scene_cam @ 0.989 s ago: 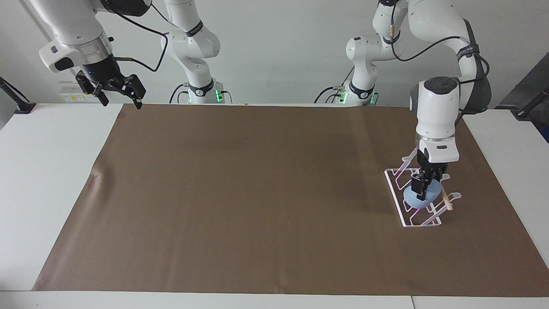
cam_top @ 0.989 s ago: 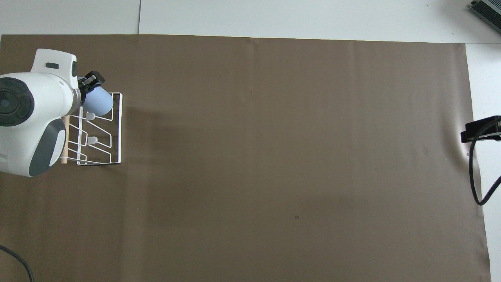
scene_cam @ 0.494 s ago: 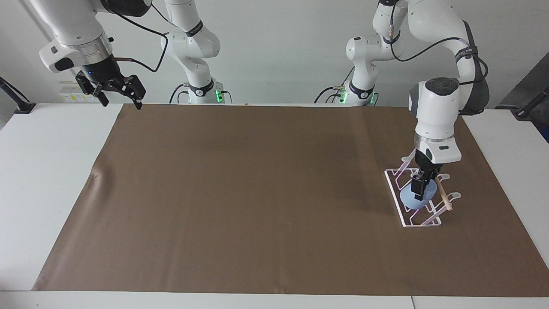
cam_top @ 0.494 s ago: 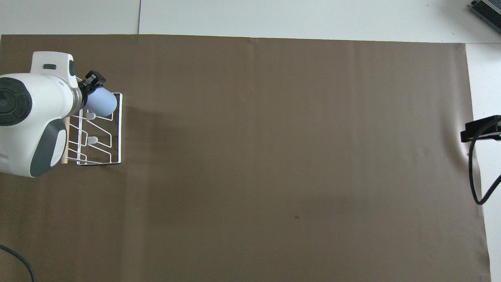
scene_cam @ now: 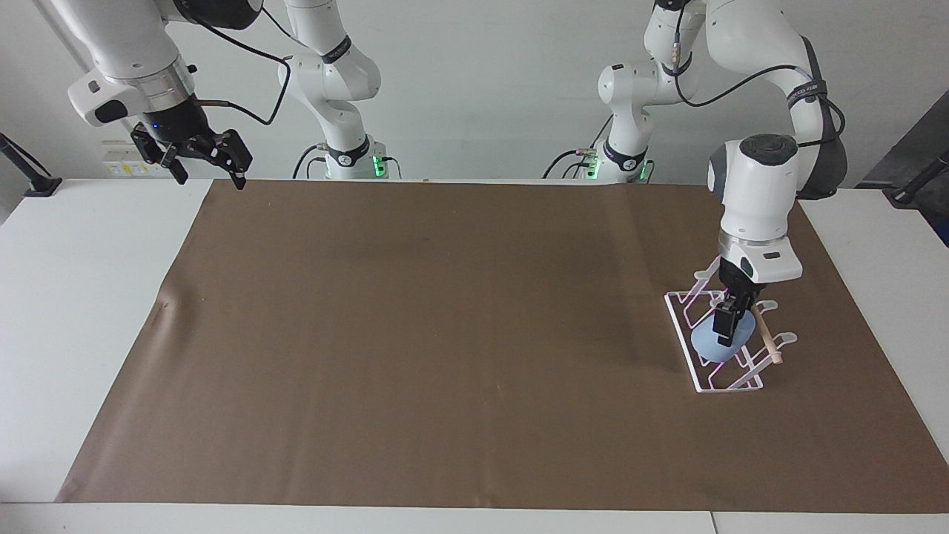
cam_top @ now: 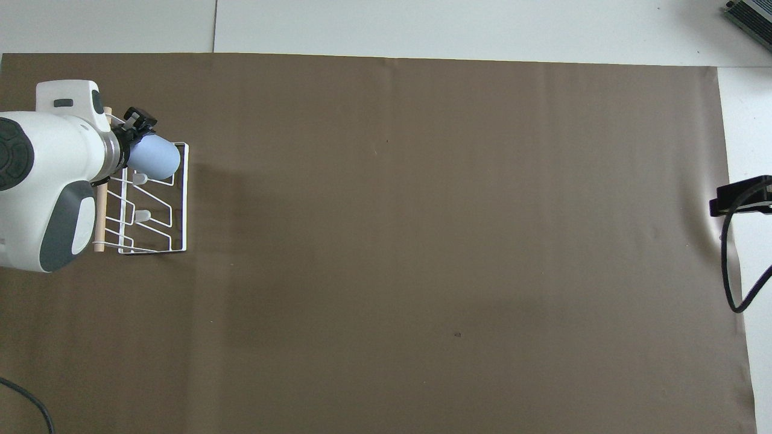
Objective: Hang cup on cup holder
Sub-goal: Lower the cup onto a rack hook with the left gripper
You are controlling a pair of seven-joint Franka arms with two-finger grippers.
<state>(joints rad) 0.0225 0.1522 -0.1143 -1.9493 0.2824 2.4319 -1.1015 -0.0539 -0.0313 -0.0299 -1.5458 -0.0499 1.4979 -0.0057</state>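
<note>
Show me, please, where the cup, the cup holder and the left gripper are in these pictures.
cup (cam_top: 155, 157), overhead view, on its light-blue side wall.
cup holder (cam_top: 184, 199), overhead view, on the white wire base frame.
left gripper (scene_cam: 725, 331), facing view, at its fingertips, shut on the cup.

Nothing readable can be made out here, honestly. Faint lettering is seen on the dark bands around the arm joints (scene_cam: 808, 89), but it can't be read. No labels, brands, numbers or signs are found on the brown mat (scene_cam: 445, 334) or the desk (scene_cam: 74, 297).
</note>
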